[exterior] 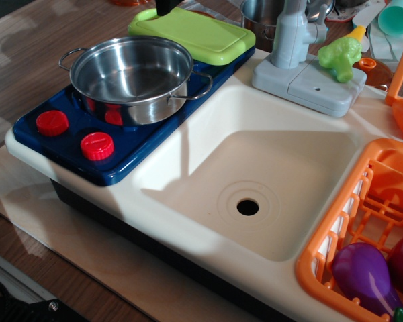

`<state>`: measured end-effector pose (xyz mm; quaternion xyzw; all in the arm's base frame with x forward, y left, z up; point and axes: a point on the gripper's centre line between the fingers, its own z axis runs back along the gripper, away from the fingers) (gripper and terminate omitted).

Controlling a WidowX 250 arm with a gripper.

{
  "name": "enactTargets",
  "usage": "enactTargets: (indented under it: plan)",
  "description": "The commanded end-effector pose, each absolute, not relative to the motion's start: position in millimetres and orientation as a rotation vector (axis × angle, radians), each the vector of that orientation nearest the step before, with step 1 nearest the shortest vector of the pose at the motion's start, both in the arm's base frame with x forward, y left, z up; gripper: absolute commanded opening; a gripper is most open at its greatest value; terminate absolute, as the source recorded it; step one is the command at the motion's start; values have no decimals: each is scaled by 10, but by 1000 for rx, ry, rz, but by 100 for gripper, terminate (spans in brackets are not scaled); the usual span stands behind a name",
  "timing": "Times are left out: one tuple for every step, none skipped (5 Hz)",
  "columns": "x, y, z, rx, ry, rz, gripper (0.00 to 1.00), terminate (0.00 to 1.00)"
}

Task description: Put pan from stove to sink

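Shiny stainless steel, round and shallow with two thin wire loop handles: the pan [131, 77], sitting on the dark blue plastic stove [131, 151] just behind two round red knobs [74, 134], beside the smooth cream sink [208, 161] with its dark drain hole. Only a black stub of the gripper [166, 7] cut off at the top edge above the lime-green cutting board [195, 33], fingers hidden, so impossible to tell whether apart or together, touching nothing visible. Behind the grey faucet [292, 33], a second steel pot [262, 17] mostly hidden; at right, an orange slatted rack [336, 235] with a purple eggplant [366, 278], both cropped.
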<state>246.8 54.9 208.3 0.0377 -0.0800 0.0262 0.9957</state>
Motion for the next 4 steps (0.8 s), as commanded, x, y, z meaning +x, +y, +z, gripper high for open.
enactTargets:
  plan:
    - [2468, 549, 2083, 76, -160, 52, 100, 0]
    - [2380, 557, 2127, 79, -153, -154, 100, 0]
    - [2303, 561, 2111, 46, -145, -356, 100, 0]
    - [2166, 532, 2062, 40, -154, -532, 100, 0]
